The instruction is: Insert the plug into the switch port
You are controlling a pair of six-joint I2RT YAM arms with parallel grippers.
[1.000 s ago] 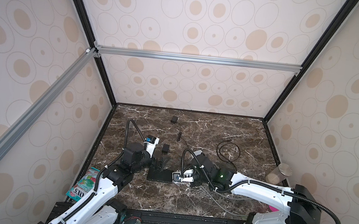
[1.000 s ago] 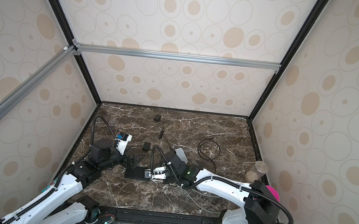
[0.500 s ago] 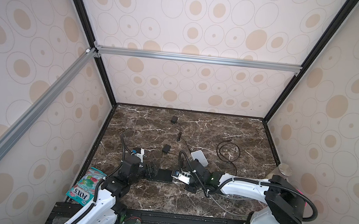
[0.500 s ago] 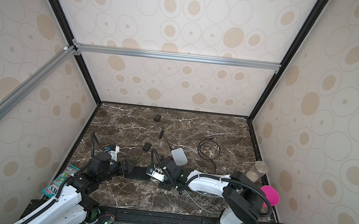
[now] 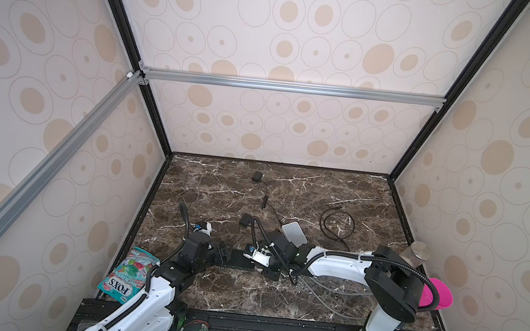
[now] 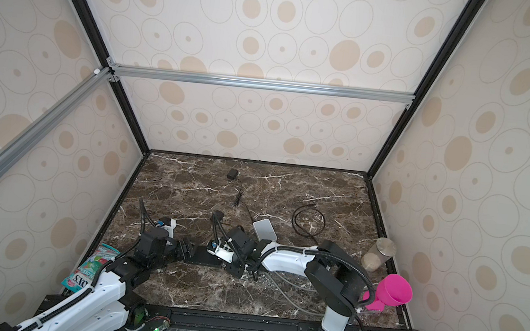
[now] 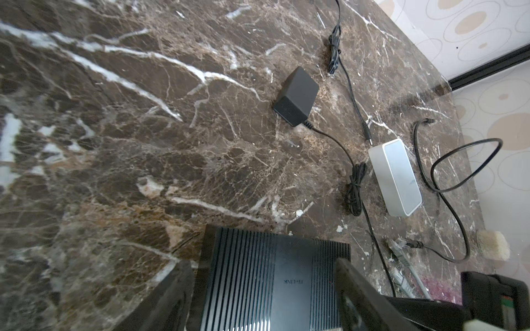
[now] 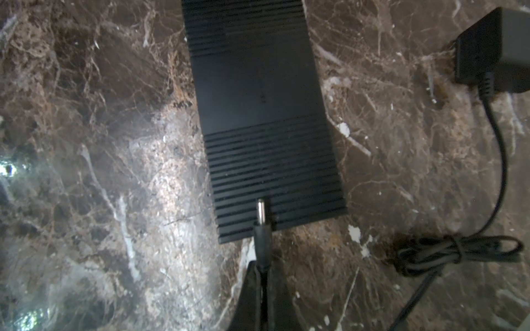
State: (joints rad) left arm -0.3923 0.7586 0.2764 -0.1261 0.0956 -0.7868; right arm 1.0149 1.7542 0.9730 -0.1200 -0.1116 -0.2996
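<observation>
The candy bag (image 5: pixel 129 274) by the left wall carries the largest print. In a top view the brand name FOXS stands in big white capitals across its near end, turned almost upside down, and a smaller line next to it seems to read MINT BLOSSOM. In a top view the bag (image 6: pixel 84 275) is partly hidden, so only OXS and BLOSSO show. In the left wrist view the black switch (image 7: pixel 275 275) bears a small pale logo on its smooth middle band, seen upside down: TP-LINK. In the right wrist view the mark on the switch is too faint to read
</observation>
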